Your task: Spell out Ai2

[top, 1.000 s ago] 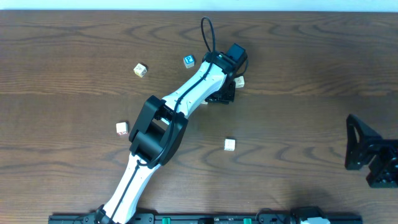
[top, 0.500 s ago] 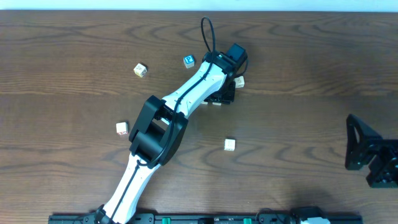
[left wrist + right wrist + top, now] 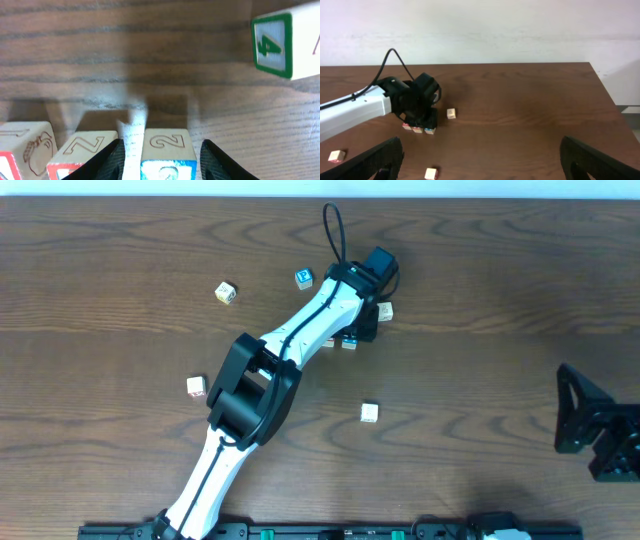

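Surface (image 3: pixel 500 300): dark brown, wavy wood grain. 2 cube (image 3: pixel 167 155): pale wood top, blue-bordered front. 4 cube (image 3: pixel 280 45), up-right of 2 cube: green border, green numeral. Left arm (image 3: pixel 310 330): white, black joints.

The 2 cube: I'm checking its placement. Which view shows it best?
Left wrist: the 2 cube sits large inside the open left gripper. Overhead mostly hides it under that gripper; right wrist shows it tiny.

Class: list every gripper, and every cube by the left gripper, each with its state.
Left gripper: open, straddling 2 cube.
Right gripper: open, empty.
2 cube: on table, ungripped.
Middle cube: on table, finger between it and 2 cube.
End cube: on table.
4 cube: on table, apart.
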`<state>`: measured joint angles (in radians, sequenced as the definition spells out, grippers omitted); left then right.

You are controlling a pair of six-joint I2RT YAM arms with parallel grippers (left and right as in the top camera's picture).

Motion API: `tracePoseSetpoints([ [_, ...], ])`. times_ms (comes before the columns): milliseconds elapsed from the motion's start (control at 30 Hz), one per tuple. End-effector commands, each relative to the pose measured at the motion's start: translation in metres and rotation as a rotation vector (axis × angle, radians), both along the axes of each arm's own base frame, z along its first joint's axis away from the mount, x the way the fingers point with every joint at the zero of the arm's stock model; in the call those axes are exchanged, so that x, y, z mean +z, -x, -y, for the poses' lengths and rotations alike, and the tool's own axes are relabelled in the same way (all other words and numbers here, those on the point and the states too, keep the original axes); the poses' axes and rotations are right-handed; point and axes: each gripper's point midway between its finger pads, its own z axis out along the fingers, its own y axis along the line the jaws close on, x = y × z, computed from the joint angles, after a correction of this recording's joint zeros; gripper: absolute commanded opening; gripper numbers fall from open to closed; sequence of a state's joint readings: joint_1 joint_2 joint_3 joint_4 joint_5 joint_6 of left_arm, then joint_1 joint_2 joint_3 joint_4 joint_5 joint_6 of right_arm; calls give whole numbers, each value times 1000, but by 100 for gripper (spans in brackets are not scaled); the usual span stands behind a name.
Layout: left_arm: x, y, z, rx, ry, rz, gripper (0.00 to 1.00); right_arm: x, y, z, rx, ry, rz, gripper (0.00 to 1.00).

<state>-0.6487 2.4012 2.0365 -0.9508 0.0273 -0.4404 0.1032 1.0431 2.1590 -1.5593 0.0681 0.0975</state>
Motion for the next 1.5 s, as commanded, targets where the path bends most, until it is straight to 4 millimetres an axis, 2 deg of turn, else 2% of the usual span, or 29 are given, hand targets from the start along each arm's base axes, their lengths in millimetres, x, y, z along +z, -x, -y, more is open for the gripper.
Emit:
tracePoseSetpoints([
  [0,-7,-8,-9,2,-21,9,50,-2,-2,3,-19,7,-9,99],
  [200,-3,-19,-4,-21,24,38,50,-3,-3,3,-19,7,-14,99],
  [367,21,-38,8,-98,57,119,54,-4,-4,3,-21,8,-16,99],
  [467,49,-52,17,-137,85,184,55,-5,-6,4,-23,10,-20,99],
  [567,92,-61,22,-148,114,242,52,-8,-14,3,-23,12,-43,98],
  [600,108,-62,21,-167,115,263,44,-11,-17,3,-22,13,-56,90],
  [633,124,-63,17,-172,103,287,30,-15,-22,1,-21,9,-74,75],
  [667,144,-66,7,-163,76,320,15,-20,-28,1,-26,1,-100,58],
  [700,157,-68,-2,-146,55,344,6,-25,-33,0,-31,-5,-118,44],
  [733,175,-71,-15,-119,26,378,6,-31,-40,-1,-36,-13,-145,26],
  [767,192,-74,-31,-89,2,408,6,-38,-48,-3,-34,-22,-173,14],
  [800,204,-76,-43,-67,-10,427,6,-44,-54,-6,-23,-28,-194,8],
  [833,222,-79,-64,-29,-24,451,6,-52,-64,-11,-1,-38,-227,2],
  [933,250,-83,-124,79,-40,462,6,-72,-87,-24,48,-65,-312,2],
  [967,257,-81,-161,149,-37,437,6,-83,-100,-29,67,-79,-355,1],
  [1100,253,-76,-222,246,78,325,6,-121,-142,-56,169,-150,-501,1],
  [1167,246,-76,-235,229,125,286,6,-145,-160,-73,248,-191,-585,1],
  [1200,239,-75,-240,195,154,256,6,-166,-175,-87,304,-236,-659,1],
  [1333,211,-65,-238,143,158,162,6,-211,-197,-97,386,-297,-803,1],
  [1400,199,-62,-229,119,219,116,6,-230,-200,-85,380,-301,-871,2],
  [1467,193,-60,-231,125,251,92,6,-233,-205,-64,362,-310,-859,2],
])
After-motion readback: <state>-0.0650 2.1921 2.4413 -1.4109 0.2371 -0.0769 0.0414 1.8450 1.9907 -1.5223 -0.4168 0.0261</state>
